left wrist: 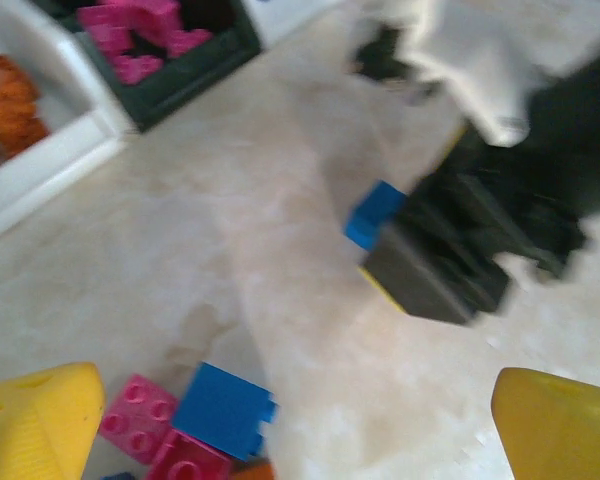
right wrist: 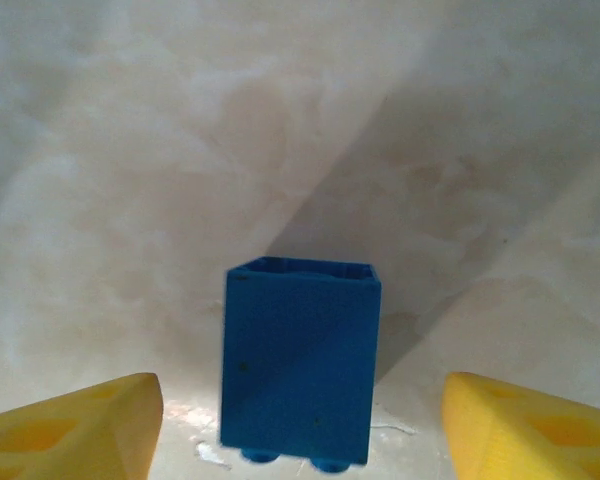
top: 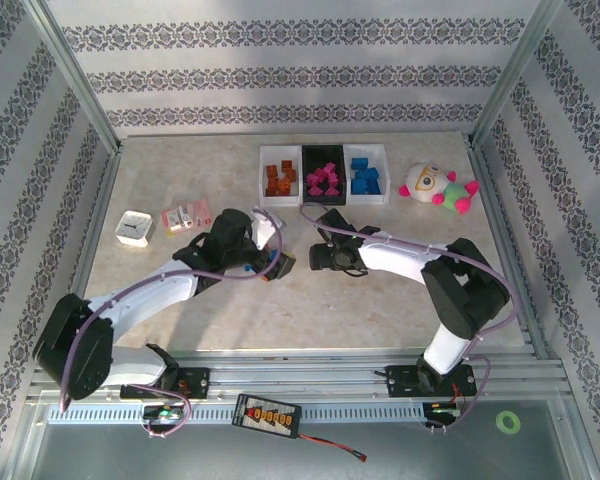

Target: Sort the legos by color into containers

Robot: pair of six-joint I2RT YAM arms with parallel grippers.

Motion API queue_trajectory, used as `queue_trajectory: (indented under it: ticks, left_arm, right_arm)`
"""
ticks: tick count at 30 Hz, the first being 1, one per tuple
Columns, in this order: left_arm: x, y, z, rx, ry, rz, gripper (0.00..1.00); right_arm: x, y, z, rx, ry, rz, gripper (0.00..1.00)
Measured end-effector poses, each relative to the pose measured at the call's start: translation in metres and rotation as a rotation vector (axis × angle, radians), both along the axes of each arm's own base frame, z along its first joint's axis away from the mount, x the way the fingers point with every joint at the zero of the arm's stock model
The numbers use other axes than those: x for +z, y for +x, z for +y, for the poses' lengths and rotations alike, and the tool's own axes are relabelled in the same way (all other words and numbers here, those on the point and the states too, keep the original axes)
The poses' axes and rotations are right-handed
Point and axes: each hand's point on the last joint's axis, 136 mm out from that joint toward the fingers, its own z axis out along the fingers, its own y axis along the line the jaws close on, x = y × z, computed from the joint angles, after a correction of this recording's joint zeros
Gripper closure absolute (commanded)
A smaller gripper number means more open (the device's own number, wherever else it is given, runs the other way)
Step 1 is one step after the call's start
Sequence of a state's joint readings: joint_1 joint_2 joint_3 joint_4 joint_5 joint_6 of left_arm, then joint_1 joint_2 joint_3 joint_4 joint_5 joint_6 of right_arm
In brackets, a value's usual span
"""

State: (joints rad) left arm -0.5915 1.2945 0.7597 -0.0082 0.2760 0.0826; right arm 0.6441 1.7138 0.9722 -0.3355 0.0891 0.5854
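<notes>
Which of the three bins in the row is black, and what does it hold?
The middle bin: it alone is black and holds magenta-pink bricks. The left white bin holds brown-orange bricks, the right white bin blue bricks.

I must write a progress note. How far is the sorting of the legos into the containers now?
Mostly done: orange bricks lie in the left white bin, magenta bricks in the black bin, blue bricks in the right white bin. In hand: the open right gripper straddles one blue brick without touching it. Remaining: two pink bricks, an orange brick and at least one more blue brick lie loose near the open left gripper.
</notes>
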Motion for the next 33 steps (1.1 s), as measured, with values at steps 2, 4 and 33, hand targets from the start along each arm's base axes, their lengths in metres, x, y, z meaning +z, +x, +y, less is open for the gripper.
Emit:
queue_trajectory:
  ticks: [2, 4, 33]
  left_arm:
    - [0.0, -0.01, -0.002, -0.039, -0.002, -0.015, 0.01]
    - [0.001, -0.014, -0.002, -0.056, -0.001, -0.029, 0.01]
    - [0.015, -0.01, -0.026, -0.108, -0.102, -0.117, 0.01]
  right_arm:
    - [-0.009, -0.002, -0.002, -0.006, -0.017, 0.026, 0.42]
    - [-0.012, -0.002, -0.004, -0.014, -0.031, 0.035, 0.49]
    - [0.121, 0.142, -0.086, -0.233, -0.021, -0.369, 0.72]
